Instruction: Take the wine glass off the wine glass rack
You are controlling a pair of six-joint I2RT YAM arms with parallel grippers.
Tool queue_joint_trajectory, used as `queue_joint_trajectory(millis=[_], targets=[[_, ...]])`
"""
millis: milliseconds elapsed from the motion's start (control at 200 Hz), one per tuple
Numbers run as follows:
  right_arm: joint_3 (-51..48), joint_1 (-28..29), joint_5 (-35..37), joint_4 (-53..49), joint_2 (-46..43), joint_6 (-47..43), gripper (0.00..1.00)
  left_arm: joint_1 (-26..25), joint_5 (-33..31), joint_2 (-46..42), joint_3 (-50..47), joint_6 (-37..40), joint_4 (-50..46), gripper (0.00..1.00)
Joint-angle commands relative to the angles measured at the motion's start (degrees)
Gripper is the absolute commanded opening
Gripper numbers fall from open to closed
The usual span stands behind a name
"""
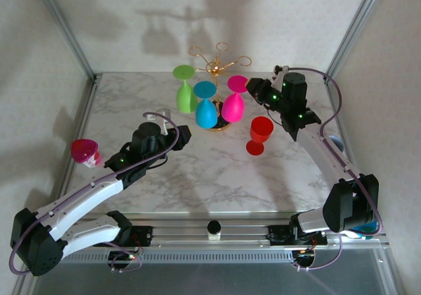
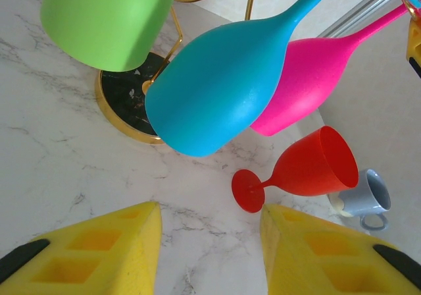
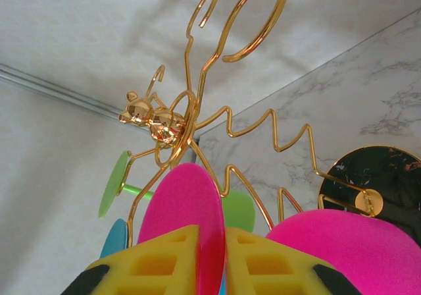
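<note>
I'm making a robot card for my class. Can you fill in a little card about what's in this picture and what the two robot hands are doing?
Rack: gold wine glass rack on the marble table
Hanging upside down: green glass, blue glass, pink wine glass
Off the rack: red glass, on the table
Right gripper: closing on the pink wine glass's round foot
Left gripper: open, empty, facing the rack

Red wine glass [image 1: 260, 135] upright on white marble tabletop [image 1: 197, 176], right of centre. Grey-blue mug [image 2: 368, 193] just beside it, handle showing. Green wine glass [image 1: 185, 99] and blue wine glass [image 1: 206, 114] hang bowl-down, side by side. Dark pink glass [image 1: 84, 151] near left table edge.
</note>
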Motion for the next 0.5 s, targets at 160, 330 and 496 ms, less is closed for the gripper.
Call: queue_joint_trajectory(millis=[160, 330, 496], targets=[[2.14, -0.44, -1.07, 1.48, -0.26, 0.94, 0.13, 0.57, -1.43, -0.29, 0.82, 0.58, 0.30, 0.44], [2.63, -0.53, -1.65, 1.12, -0.29, 1.15, 0.02, 0.61, -1.36, -0.29, 0.68, 0.65, 0.44, 0.44], [2.84, -0.66, -2.25, 0.95, -0.39, 1.84, 0.00, 0.66, -1.44, -0.55, 0.60, 0.57, 0.39, 0.44]])
